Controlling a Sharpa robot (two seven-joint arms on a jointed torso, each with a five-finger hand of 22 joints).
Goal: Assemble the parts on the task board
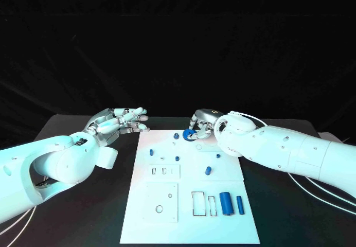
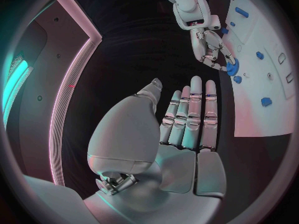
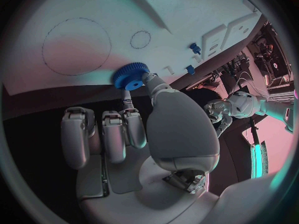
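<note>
The white task board [image 1: 194, 226] lies in the middle of the black table. At its far edge my right hand [image 1: 203, 124] pinches a blue gear [image 1: 189, 135] between thumb and a finger, just above the board. In the right wrist view the blue gear [image 3: 131, 76] sits at the fingertips of the right hand [image 3: 137, 134], close over the board [image 3: 124, 20], near two drawn circles. My left hand [image 1: 119, 123] hovers off the board's far left corner with its fingers stretched out and nothing in them. The left wrist view shows the left hand [image 2: 187, 119] flat, and the gear [image 2: 232, 67] beyond it.
Several small blue parts lie on the board: a peg [image 1: 151, 152], a short piece [image 1: 208, 170], another [image 1: 219, 155]. Two blue cylinders [image 1: 226, 203] lie side by side near the board's near right corner. Rectangular cut-outs [image 1: 162, 170] mark the board's middle.
</note>
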